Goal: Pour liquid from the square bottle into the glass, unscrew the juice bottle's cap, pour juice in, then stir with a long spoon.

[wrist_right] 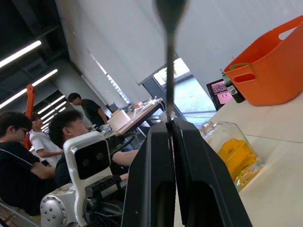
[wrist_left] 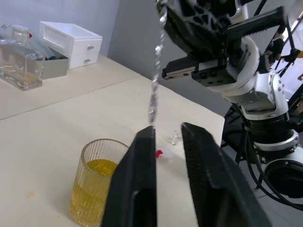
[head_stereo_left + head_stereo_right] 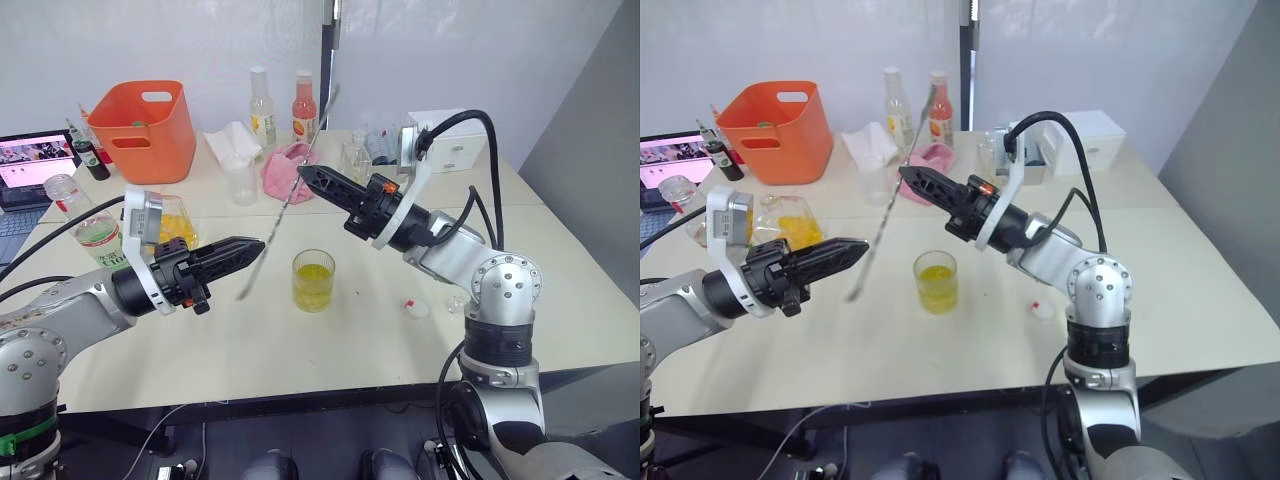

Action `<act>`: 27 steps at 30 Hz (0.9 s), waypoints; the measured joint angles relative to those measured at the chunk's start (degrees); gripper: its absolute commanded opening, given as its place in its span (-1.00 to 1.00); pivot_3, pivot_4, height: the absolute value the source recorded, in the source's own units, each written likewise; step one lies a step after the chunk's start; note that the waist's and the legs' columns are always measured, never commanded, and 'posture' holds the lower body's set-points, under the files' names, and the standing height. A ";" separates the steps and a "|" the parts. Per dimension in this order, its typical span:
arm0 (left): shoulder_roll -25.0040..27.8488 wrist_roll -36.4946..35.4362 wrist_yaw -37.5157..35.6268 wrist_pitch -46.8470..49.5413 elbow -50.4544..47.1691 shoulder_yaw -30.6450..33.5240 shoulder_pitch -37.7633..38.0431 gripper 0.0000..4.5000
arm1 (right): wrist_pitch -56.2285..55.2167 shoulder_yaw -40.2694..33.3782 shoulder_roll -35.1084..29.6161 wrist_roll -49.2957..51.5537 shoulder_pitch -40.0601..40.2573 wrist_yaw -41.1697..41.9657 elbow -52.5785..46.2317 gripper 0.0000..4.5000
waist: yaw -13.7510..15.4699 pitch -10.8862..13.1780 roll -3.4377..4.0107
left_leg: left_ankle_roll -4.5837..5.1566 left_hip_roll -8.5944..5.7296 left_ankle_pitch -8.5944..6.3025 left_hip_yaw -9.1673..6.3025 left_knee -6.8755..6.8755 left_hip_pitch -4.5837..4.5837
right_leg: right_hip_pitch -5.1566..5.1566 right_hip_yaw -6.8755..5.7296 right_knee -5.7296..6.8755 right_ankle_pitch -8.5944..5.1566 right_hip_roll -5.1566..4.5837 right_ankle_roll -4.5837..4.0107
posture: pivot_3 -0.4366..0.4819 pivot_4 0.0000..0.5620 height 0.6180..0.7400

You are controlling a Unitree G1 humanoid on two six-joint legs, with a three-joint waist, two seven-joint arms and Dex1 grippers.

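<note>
The right hand [image 3: 305, 176], black-fingered at the end of a silver arm, is clenched on the long thin silver metal bar spoon [image 3: 288, 199], pinching its stem between the two fingers; in the right wrist view the stem rises straight out from between the closed fingers [image 1: 161, 156]. The spoon hangs tilted in the air over the pale wooden table [image 3: 300, 340], its upper end pointing up toward the two tall slim bottles [image 3: 283, 106] of yellow and pink drink at the back, its lower end near the left hand [image 3: 258, 246]. The left hand is released, its two fingers a little apart with nothing between them, and the left wrist view shows the spoon's lower tip just above their tips. The ribbed clear straight-sided glass tumbler [image 3: 313, 280] stands on the table between the two hands, about two thirds full of yellow liquid. The squat clear square decanter with orange-yellow liquid [image 3: 172, 224] stands behind the left arm, and the clear round plastic bottle with a green label [image 3: 88, 226] stands just beside it, uncapped. The small white screw cap with a touch of red [image 3: 414, 307] lies on the table under the right arm. A bright orange plastic tub [image 3: 145, 130] sits at the far left of the table.
</note>
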 measured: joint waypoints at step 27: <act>6.19 23.81 -19.69 -12.30 0.88 -0.47 16.77 0.98 | -0.29 1.04 -14.38 -9.44 -11.01 11.06 0.10 -1.00 | 0.04 0.10 0.16 | -0.10 0.13 -0.01 0.17 -0.22 -0.06 | -0.20 0.08 -0.12 -0.02 0.11 -0.07 | -0.05 -0.47 0.55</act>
